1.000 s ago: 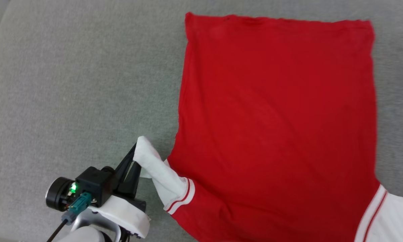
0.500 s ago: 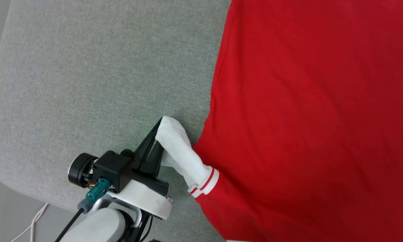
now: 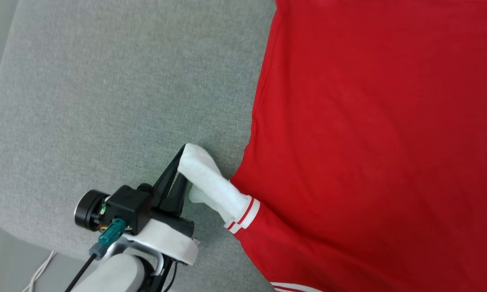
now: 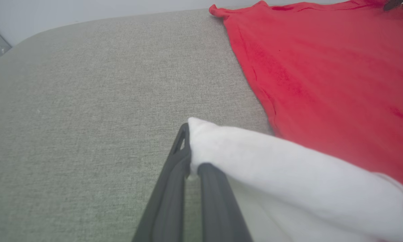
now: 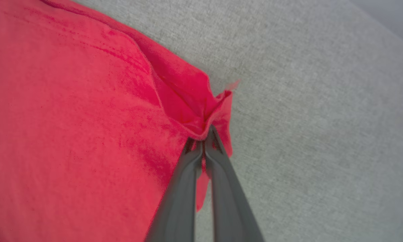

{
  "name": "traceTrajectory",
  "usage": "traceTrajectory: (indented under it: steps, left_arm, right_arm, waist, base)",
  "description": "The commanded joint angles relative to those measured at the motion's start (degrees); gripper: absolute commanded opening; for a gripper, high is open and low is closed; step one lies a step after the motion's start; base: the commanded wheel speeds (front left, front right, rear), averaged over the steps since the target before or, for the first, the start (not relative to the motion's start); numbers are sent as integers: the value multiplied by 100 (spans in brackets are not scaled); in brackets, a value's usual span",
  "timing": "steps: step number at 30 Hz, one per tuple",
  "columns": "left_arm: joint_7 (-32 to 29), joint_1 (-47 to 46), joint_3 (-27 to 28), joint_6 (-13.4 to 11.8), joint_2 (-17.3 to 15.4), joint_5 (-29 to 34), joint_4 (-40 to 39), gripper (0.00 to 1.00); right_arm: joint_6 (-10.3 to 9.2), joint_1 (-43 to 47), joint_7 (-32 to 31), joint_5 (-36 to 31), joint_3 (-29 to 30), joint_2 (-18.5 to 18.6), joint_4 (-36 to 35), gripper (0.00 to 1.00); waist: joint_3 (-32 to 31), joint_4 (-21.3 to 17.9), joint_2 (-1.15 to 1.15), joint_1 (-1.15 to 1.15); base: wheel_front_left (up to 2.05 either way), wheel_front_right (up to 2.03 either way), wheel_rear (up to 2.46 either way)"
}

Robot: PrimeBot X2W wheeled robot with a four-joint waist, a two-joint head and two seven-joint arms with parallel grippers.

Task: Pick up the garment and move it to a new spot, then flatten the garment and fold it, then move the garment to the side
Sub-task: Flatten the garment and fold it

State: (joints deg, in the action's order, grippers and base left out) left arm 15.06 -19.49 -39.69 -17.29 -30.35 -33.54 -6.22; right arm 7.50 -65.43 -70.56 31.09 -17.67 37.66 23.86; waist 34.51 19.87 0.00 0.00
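Observation:
The garment point(image 3: 369, 142), a bright red shirt with white sleeves and red-white trim, lies spread back-up on the grey fabric surface. My left gripper point(image 3: 181, 156) is shut on the tip of its white sleeve point(image 3: 211, 184), lifted slightly off the surface; the left wrist view shows the sleeve point(image 4: 288, 178) draped over my left gripper point(image 4: 191, 161). In the right wrist view my right gripper point(image 5: 205, 137) is shut on a bunched red corner of the garment point(image 5: 70, 117) at its edge. No letters or number are visible.
The grey upholstered surface point(image 3: 105, 101) stretches left of the garment, its rounded edge at the lower left. Beyond that edge lies a white cable point(image 3: 38, 271) on the floor.
The head camera has shifted, so the garment sits further right and higher in view. The left gripper keeps its hold on the sleeve.

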Motion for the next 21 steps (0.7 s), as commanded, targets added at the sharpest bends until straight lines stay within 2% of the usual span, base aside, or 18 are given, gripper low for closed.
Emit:
traceTrajectory:
  steps: [1,5,10,11,12,13,15,21]
  left_arm:
    - [15,167,94,-19,-20,31,25,0]
    - [14,459,243,-92,-98,-5,64,0]
    - [15,860,378,-200,-239,-83,41,0]
    - [15,860,378,-200,-239,-83,41,0]
    - [14,1016,446,-258,-298,-103,12,0]
    - [14,1016,446,-258,-298,-103,12,0]
    - [14,1183,499,-316,-354,-156,-14,0]
    - [13,1571,584,-435,-497,-228,-79,0]
  right_arm:
    - [-2,85,97,156,-120,62,-156,0]
    - [-2,453,261,646,-438,390,-568,0]
    - [-2,1302,473,1325,-601,1095,-1358,0]
    - [-2,1302,473,1325,-601,1095,-1358,0]
    - [-2,1794,557,1533,-601,1399,-1699,0]
    - [-2,1794,557,1533,-601,1399,-1699,0]
    - [-2,2319,643,1736,-504,1661,-2004,0]
    - [-2,4350,884,2177,7,2200,-2519,0]
  waist:
    - [-347,-220,0,0]
    - [-762,-451,0,0]
    - [-1205,-758,0,0]
    - [-1205,-758,0,0]
    - [-1373,-875,0,0]
    - [-1373,-875,0,0]
    - [-1519,-1000,0,0]
    - [-1838,-1266,0,0]
  base:
    - [0,0,0]
    - [0,0,0]
    - [0,0,0]
    - [0,0,0]
    - [0,0,0]
    - [0,0,0]
    - [0,0,0]
    - [0,0,0]
